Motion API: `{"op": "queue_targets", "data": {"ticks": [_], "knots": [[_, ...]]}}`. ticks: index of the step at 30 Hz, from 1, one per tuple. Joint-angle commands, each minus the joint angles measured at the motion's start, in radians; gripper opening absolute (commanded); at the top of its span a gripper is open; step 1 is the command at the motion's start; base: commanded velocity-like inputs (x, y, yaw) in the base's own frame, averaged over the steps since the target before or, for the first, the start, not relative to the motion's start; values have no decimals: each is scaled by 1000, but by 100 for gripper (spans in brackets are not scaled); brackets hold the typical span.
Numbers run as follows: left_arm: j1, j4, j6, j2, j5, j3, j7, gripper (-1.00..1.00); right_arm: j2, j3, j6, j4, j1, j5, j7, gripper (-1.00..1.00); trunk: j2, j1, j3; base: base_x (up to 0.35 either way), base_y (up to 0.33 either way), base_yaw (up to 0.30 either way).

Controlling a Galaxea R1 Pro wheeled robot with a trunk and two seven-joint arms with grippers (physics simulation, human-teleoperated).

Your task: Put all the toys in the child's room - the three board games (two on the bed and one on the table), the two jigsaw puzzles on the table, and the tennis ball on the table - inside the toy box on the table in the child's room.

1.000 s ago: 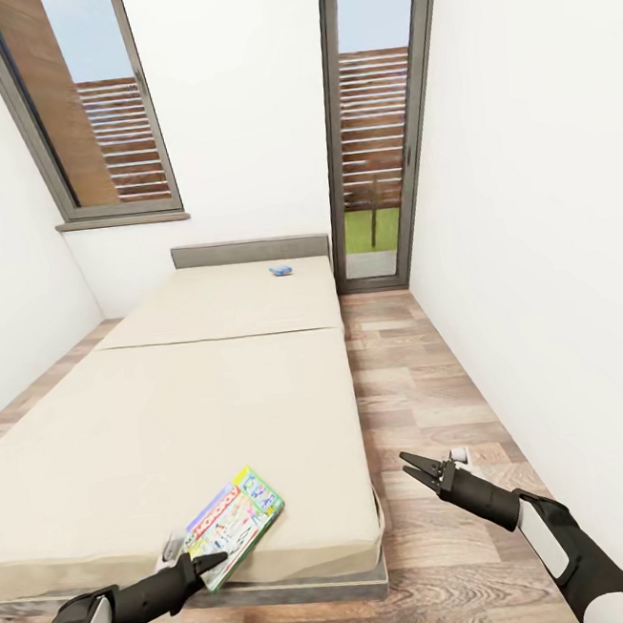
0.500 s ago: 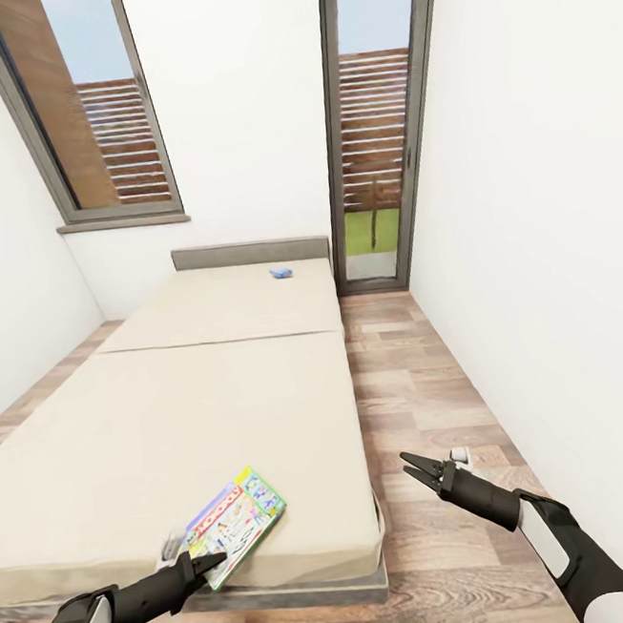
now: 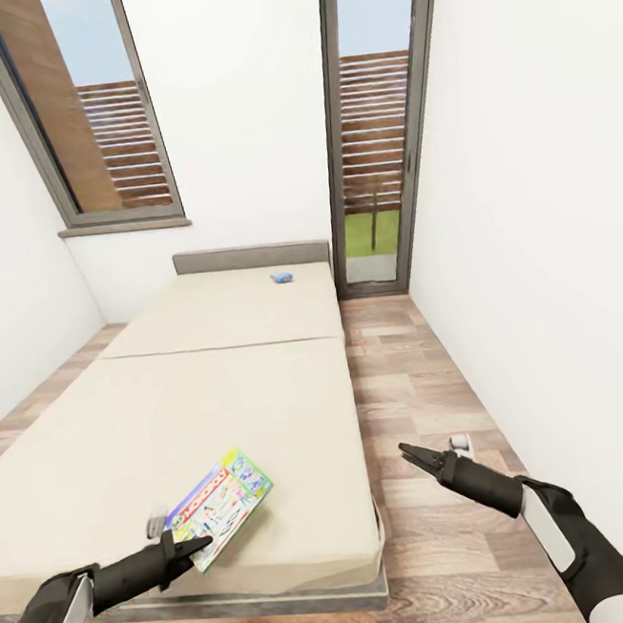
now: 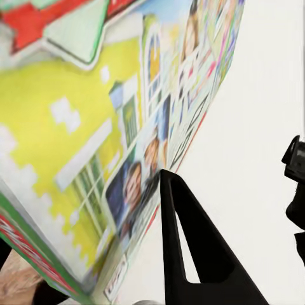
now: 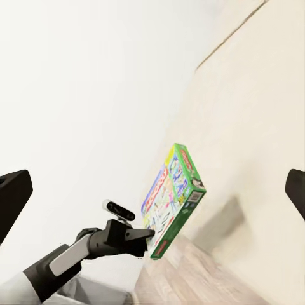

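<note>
Board games, two: one Monopoly box [image 3: 220,506] lying at the bed's [image 3: 171,432] near corner, lifting slightly off the mattress; one small blue box [image 3: 282,277] lying far off by the headboard, detail unreadable. Left gripper [image 3: 187,545] pinching the Monopoly box's near edge. Right gripper [image 3: 410,454] hovering over the floor, fingers spread. The Monopoly box is sitting a little further left than earlier.

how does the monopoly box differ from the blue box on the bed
The Monopoly box is multicoloured and near the bed's foot; the blue box is plain blue and lies by the headboard. The Monopoly box is at the left gripper's tip and looks raised off the bed; the blue box lies untouched. The Monopoly box is tilted.
</note>
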Motion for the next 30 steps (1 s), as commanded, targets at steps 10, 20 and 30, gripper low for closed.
{"op": "queue_targets", "data": {"ticks": [10, 20, 30], "knots": [[-4, -83, 81, 16, -5, -8, -14, -100, 0, 8, 55, -101, 46, 4, 3, 100, 70, -39, 30, 0, 0, 0], [-5, -88, 82, 135, -11, -51, -249, -100, 2, 6, 46, -101, 48, 2, -10, 100, 140, -77, 62, 0, 0, 0], [-4, -88, 78, 146, -13, -74, -269, -100, 2, -2, 43, -87, 48, -2, -14, 100, 210, -115, 93, 0, 0, 0]]}}
